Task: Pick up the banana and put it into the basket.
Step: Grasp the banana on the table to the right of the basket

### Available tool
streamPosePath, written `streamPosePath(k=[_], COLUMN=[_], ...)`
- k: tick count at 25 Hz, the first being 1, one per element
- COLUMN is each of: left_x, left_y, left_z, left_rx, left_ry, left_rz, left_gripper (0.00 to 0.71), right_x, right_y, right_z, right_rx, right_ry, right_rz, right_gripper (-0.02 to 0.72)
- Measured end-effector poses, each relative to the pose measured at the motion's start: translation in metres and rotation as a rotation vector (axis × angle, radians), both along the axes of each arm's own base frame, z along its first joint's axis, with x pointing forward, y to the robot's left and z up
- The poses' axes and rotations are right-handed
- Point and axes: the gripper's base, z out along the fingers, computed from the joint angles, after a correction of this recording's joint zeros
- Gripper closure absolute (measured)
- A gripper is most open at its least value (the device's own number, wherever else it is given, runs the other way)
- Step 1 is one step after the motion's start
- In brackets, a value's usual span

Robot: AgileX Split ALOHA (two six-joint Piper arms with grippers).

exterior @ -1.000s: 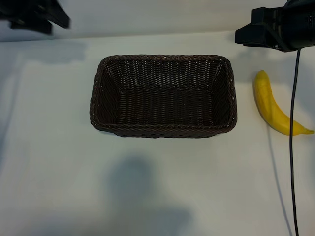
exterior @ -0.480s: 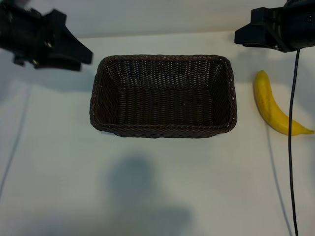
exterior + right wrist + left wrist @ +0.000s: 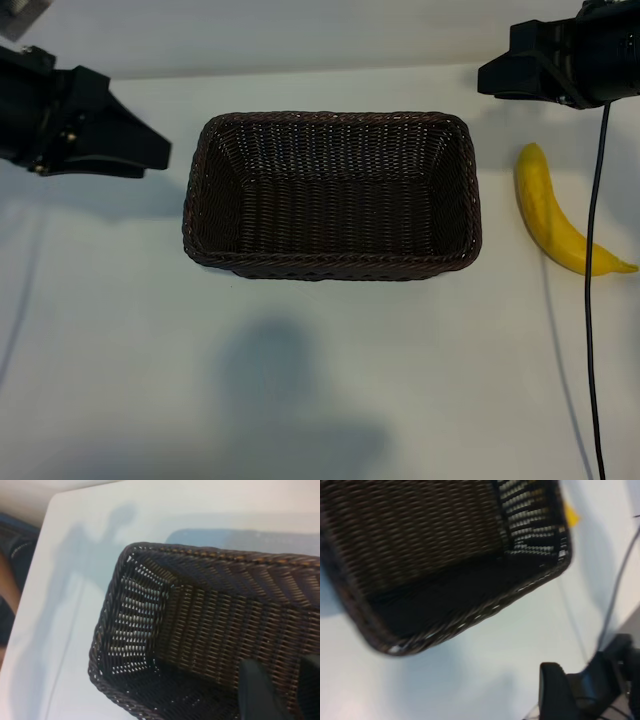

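Note:
The yellow banana (image 3: 545, 215) lies on the white table to the right of the dark brown wicker basket (image 3: 330, 262), apart from it. The basket holds nothing. My right gripper (image 3: 490, 78) hovers behind the banana near the basket's far right corner, open and holding nothing; in the right wrist view its gripper (image 3: 285, 680) hangs over the basket (image 3: 107, 625). My left gripper (image 3: 160, 155) is just left of the basket, open and empty. The left wrist view has one finger (image 3: 555, 685), the basket (image 3: 470, 622) and a sliver of banana (image 3: 570, 516).
A black cable (image 3: 592, 300) hangs from the right arm and runs toward the front edge, crossing the banana's stem end. A person's arm or clothing (image 3: 7, 580) is beyond the table's edge in the right wrist view. Bare white table lies in front of the basket.
My left arm has come in from the far left corner toward the basket's left side and lower in the view. The right arm, banana and basket have not moved.

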Motion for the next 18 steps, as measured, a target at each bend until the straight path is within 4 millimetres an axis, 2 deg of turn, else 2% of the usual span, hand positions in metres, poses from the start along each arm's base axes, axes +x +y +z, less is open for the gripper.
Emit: streamPosePath(k=[5,11,14,18], left_x=[-0.004,-0.002,-0.001,-0.001], left_y=[0.003,0.004,0.005,0.005], left_z=[0.005,0.005,0.005,0.005], left_rx=[0.039,0.053,0.056,0.057], left_ry=[-0.027,-0.047,-0.054,-0.059], left_rz=[0.025,0.042,0.048,0.052], left_gripper=[0.307,0.308,0.308,0.308], right_x=[0.0,-0.005,-0.006,-0.005], right_y=[0.0,-0.001,-0.002,-0.002], right_z=[0.001,0.012,0.02,0.032], right_rx=[0.001,-0.124,-0.173,-0.188], right_ry=[0.001,0.011,0.015,-0.003], right_rz=[0.003,0.146,0.191,0.214], right_gripper=[0.463,0.44,0.374,0.228])
